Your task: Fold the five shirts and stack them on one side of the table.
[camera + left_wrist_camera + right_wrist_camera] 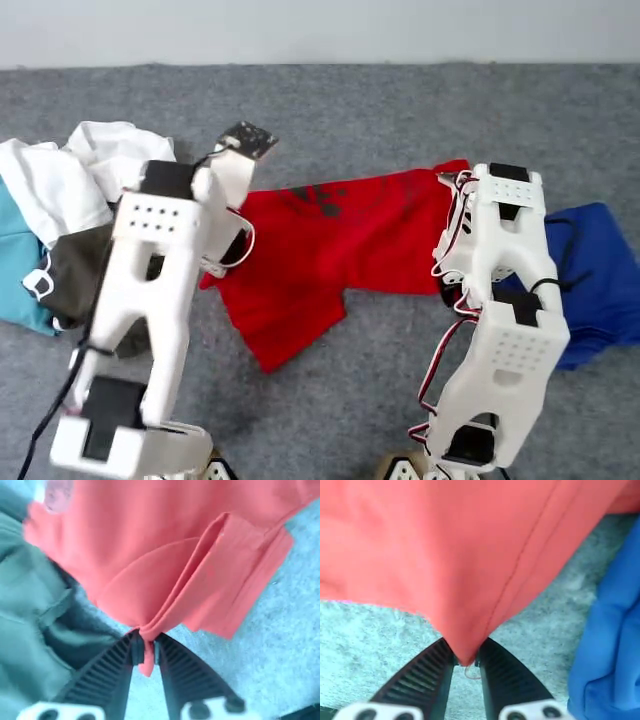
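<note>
Jaws pinch a fold of the red shirt [165,565].

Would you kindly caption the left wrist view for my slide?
Left gripper, jaws shut on a fold of the red shirt, beside a dark shirt.

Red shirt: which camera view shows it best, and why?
The high view: the red shirt shows spread out, nearly whole. The wrist views show cloth pinched in the left end effector and the right end effector.

Grey carpet-like covering [400,110] spreads under everything, meeting a pale wall [320,30] behind.
</note>
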Motion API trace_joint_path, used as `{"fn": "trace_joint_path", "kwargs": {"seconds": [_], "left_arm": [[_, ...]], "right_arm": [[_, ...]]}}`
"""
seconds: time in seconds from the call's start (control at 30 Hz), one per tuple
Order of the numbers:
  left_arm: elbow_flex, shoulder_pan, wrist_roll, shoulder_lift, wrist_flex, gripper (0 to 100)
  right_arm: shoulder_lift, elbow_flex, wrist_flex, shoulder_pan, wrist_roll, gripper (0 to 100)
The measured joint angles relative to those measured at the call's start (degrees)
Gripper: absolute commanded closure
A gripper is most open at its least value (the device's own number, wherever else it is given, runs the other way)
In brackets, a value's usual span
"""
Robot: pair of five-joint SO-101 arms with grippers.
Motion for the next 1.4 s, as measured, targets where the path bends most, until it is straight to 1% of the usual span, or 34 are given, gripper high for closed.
{"fn": "trace_joint_path", "kwargs": {"seconds": [0.17,0.4,0.57,0.7,0.8,0.97,1.07,1.13,1.23,1.3,1.4], "left_arm": [[0.0,0.0,0.0,-6.6,0.2,99],[0.0,0.0,0.0,-15.5,0.2,99],[-2.0,0.0,0.0,-23.2,-3.9,99],[-2.4,-0.1,0.0,-27.2,-4.9,99],[-2.4,-2.8,0.0,-28.3,-4.9,98],[-2.4,-11.2,0.0,-28.7,-4.9,98],[-2.4,-13.5,0.0,-28.7,-6.0,98],[-2.5,-14.2,0.0,-28.9,-8.7,98],[-4.8,-14.3,0.7,-30.3,-15.1,98],[-6.7,-14.3,3.4,-31.6,-21.5,98],[-9.2,-14.3,9.8,-32.5,-30.9,98]], "right_arm": [[-7.8,0.0,-0.2,-2.4,0.0,98.8],[-27.2,0.0,-5.6,-6.3,0.0,98.8],[-41.1,0.0,-9.1,-6.9,0.0,98.8],[-50.2,0.1,-11.0,-6.8,0.1,98.8],[-56.2,0.1,-12.2,-6.8,0.1,98.8],[-62.8,0.1,-12.2,-6.9,0.1,98.8],[-64.3,0.1,-12.2,-6.9,0.1,98.8],[-64.9,0.1,-12.7,-6.9,0.0,98.8],[-65.9,0.1,-16.0,-6.9,-0.7,98.8],[-66.6,0.1,-18.6,-6.9,-1.2,98.8],[-67.3,0.1,-21.9,-6.9,-1.2,98.8]]}}
